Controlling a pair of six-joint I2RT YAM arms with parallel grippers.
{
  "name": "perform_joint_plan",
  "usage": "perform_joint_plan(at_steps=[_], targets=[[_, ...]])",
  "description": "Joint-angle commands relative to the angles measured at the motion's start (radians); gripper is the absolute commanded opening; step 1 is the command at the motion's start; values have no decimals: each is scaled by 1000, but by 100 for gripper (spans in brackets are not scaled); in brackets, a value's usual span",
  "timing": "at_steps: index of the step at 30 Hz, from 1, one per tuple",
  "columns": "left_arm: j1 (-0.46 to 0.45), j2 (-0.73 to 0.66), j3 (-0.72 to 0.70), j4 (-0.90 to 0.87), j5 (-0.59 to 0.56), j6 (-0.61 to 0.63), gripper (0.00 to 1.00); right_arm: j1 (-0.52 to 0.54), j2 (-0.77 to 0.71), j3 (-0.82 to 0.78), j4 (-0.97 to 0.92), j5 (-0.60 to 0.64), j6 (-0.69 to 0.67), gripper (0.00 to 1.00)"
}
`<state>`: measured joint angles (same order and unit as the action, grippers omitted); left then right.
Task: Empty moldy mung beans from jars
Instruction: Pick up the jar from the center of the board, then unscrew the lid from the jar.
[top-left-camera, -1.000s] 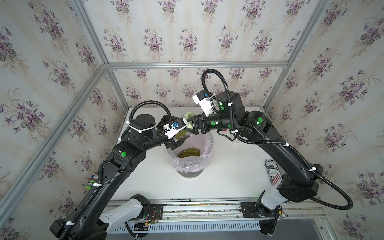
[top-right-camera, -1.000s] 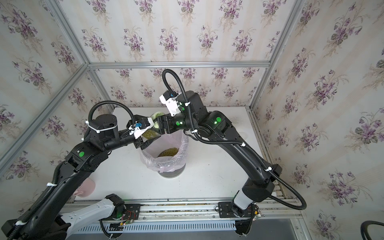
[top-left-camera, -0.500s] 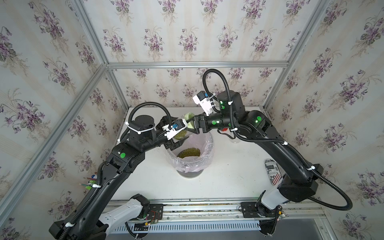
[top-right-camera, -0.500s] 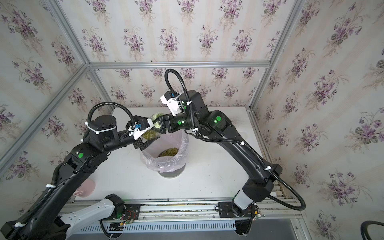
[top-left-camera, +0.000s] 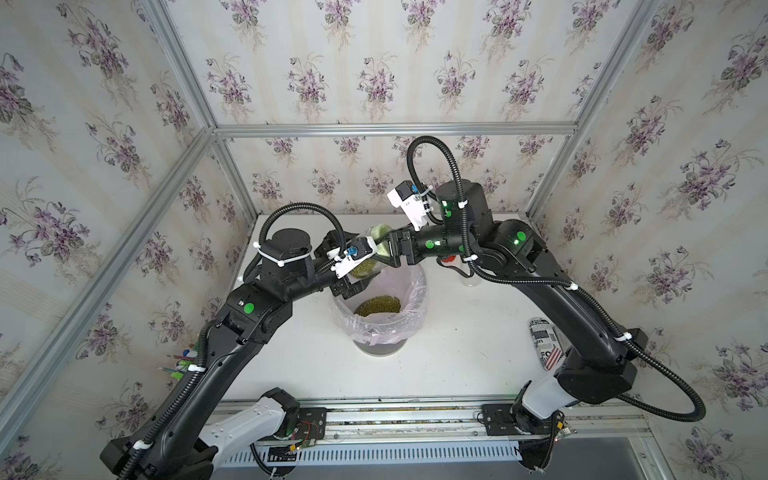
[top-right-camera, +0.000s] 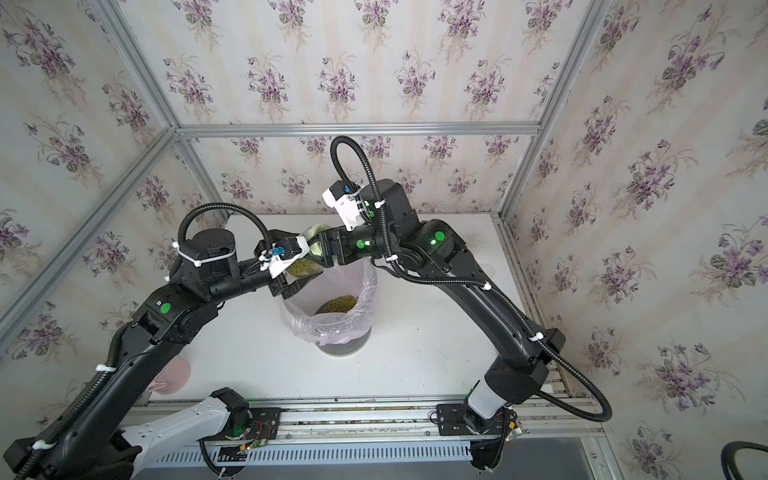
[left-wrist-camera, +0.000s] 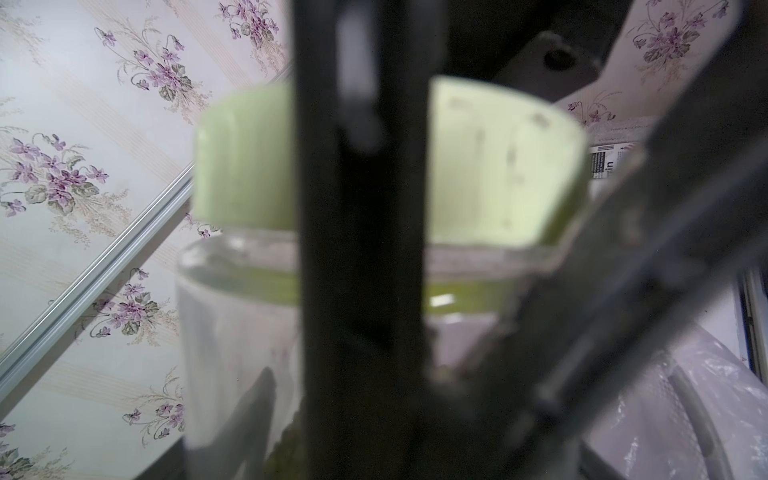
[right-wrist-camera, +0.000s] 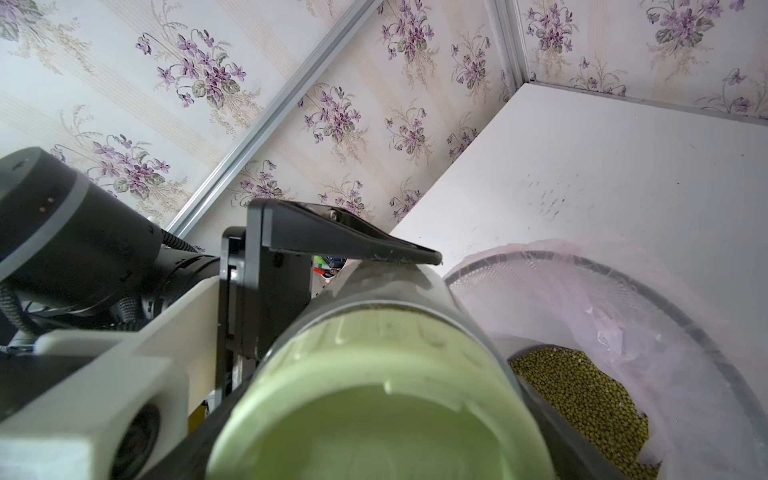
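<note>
Jar (top-left-camera: 368, 266) of mung beans (top-right-camera: 300, 269) held almost on its side in midair over edge of bin (top-left-camera: 420, 286), both arms arching in from front rail to meet above it. Left gripper (top-left-camera: 360, 269) pinching clear body of jar, one finger (right-wrist-camera: 353, 243) lying flat along glass in right wrist view. Pale green lid (top-left-camera: 381, 233) at jar's mouth end, facing right arm and filling much of right wrist view. Right gripper (top-left-camera: 390, 250) set around lid, one jaw on either side; impossible to tell from any view whether those jaws press on lid or stand just clear of it. Left wrist view too blurred, and too blocked by dark finger, to show whether lid sits tight on neck or stands off it. Bin round, lined with pink plastic bag (right-wrist-camera: 648, 316), standing near middle of white table (top-left-camera: 457, 365); more beans heaped in its bottom, seen in both top views and right wrist view. Printed can (top-left-camera: 544, 345) lying on its side on table near right arm's lower link, well apart from bin. Coloured pens (top-left-camera: 179, 365) poking up just past table's left edge. Purple-flowered wallpaper (top-left-camera: 374, 83) on all walls of enclosure.
</note>
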<state>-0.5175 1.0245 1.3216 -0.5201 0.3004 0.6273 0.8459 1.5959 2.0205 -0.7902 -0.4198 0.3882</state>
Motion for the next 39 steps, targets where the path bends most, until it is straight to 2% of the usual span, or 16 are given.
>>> perform_joint_plan(at_steps=[1, 8, 39], targets=[[-1, -7, -3, 46, 19, 12, 0, -5, -11, 9, 9, 60, -9, 89], [-3, -1, -9, 46, 19, 15, 0, -5, -21, 13, 3, 71, -12, 94], [-3, -12, -2, 46, -11, 18, 0, -5, -47, -19, 13, 13, -4, 90]])
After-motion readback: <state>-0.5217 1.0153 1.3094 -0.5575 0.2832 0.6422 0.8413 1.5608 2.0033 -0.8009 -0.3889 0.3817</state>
